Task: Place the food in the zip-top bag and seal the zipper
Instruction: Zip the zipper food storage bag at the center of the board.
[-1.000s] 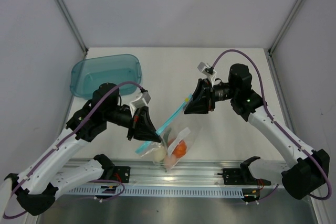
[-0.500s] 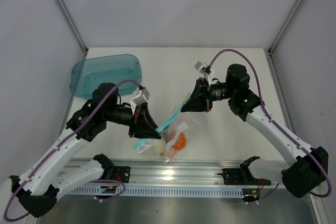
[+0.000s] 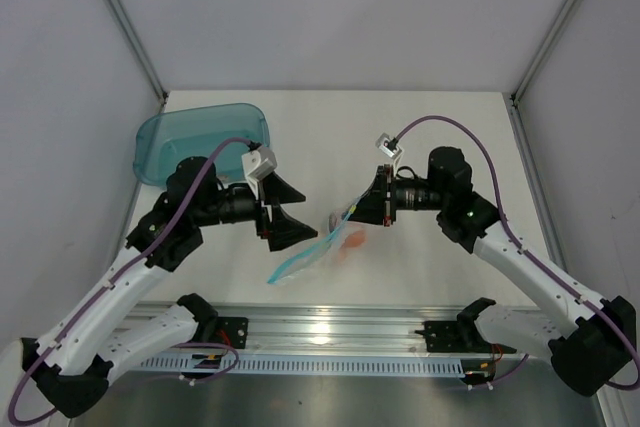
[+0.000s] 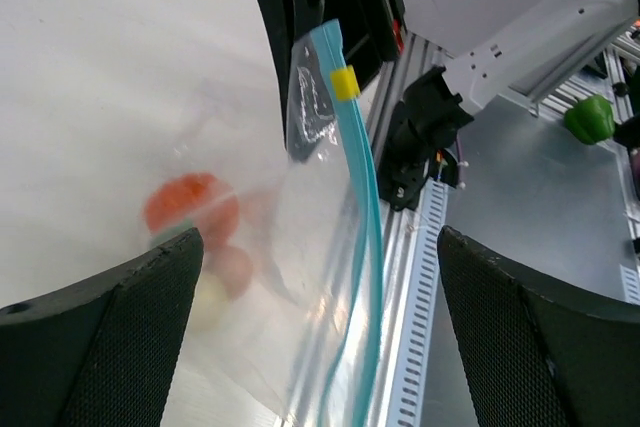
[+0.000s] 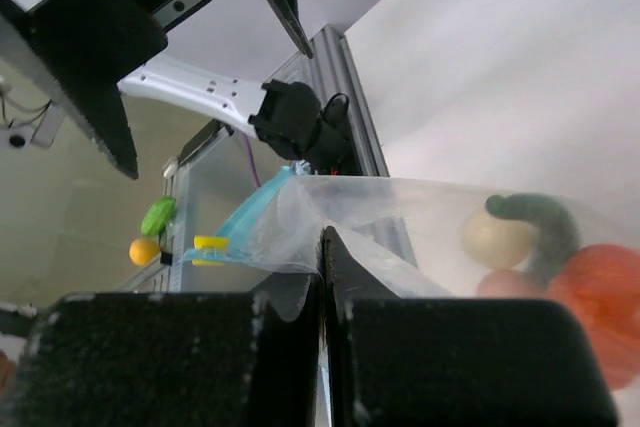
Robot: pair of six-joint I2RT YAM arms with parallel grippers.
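Nearest the arm bases: the metal rail, just on the near side of the bag.

Bag: hangs slack in the air, held up by one corner.
- At least four pieces are inside: orange fruit, cream egg-like lump, green vegetable, pinkish lump, bunched at the low end away from the mouth. Loading looks done.
- The blue zipper runs the length of the mouth. The yellow slider sits at the raised end.

Left gripper: jaws spread wide, one on each side of the bag and not touching it.

Right gripper: jaws pinched tight on the bag's raised corner, right by the slider.

What is left, by judgement: the seal. Whether any stretch of the zipper is already pressed shut cannot be told, because the strip is blurred in the left wrist view and partly behind crumpled film in the right.

Farthest from the bag: the teal tub, well apart.
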